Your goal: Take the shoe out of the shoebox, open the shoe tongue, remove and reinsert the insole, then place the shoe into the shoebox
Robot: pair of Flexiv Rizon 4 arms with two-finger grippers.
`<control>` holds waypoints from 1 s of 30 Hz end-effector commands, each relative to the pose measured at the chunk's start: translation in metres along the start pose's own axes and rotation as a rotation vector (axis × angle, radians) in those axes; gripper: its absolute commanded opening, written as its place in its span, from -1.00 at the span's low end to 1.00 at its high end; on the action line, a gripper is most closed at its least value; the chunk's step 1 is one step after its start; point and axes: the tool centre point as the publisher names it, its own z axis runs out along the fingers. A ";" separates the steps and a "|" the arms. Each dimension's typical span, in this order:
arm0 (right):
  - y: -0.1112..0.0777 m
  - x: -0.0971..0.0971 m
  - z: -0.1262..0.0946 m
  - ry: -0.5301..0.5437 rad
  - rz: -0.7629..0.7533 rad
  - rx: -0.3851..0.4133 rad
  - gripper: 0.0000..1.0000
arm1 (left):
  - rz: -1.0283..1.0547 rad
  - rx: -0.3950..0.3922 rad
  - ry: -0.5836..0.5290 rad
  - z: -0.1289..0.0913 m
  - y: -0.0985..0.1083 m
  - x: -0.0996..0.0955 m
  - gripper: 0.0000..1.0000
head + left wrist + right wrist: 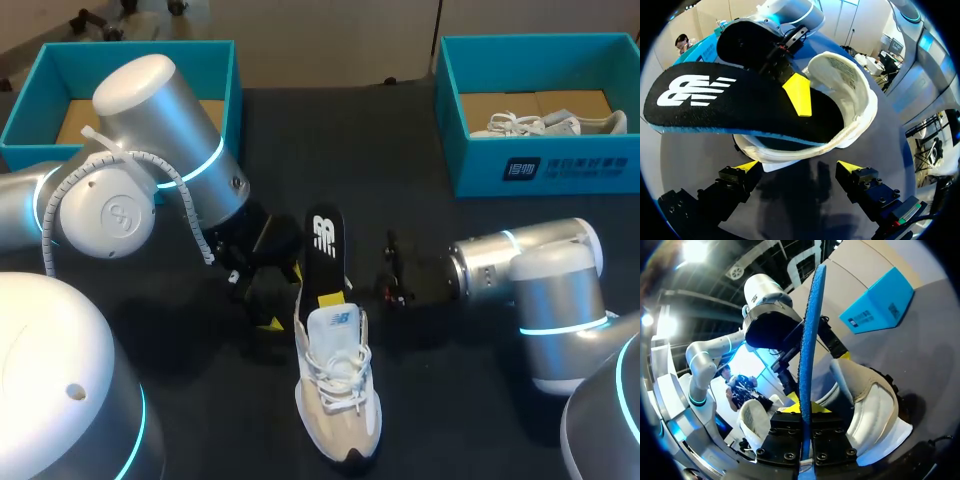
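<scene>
Currently the bench (450, 400) is a dark matte surface with the shoe (338, 400) lying mid-bench, sole down, toe pointing at the near edge. It is out of both boxes.

The insole (325, 245) is black on top with a blue edge. One end sits in the shoe's opening and the rest angles up and out toward the back of the bench.

The right end effector (805, 410) comes in from the right side and pinches the insole. In the right wrist view the insole runs edge-on between its fingers.

The left end effector (799, 167) is spread, with nothing between the tips. It is low over the bench just beside the shoe's heel, and the heel collar is just ahead of its fingertips.

At the back-left corner is a teal shoebox (215, 70) with brown lining showing inside. At the back-right is a second teal box (540, 165) with another pale shoe (540, 124) lying in it. Both boxes are well apart from the shoe.
</scene>
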 end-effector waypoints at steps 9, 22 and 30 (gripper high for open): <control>0.021 0.003 0.001 -0.003 -0.043 0.040 -0.34 | 0.000 -0.004 -0.001 0.000 -0.001 0.000 1.00; 0.037 0.009 0.003 -0.012 -0.070 0.053 -0.41 | 0.000 -0.004 -0.001 0.000 -0.001 0.000 1.00; 0.042 0.004 0.007 -0.013 -0.070 0.044 -0.61 | 0.000 -0.004 -0.001 0.000 -0.001 0.000 1.00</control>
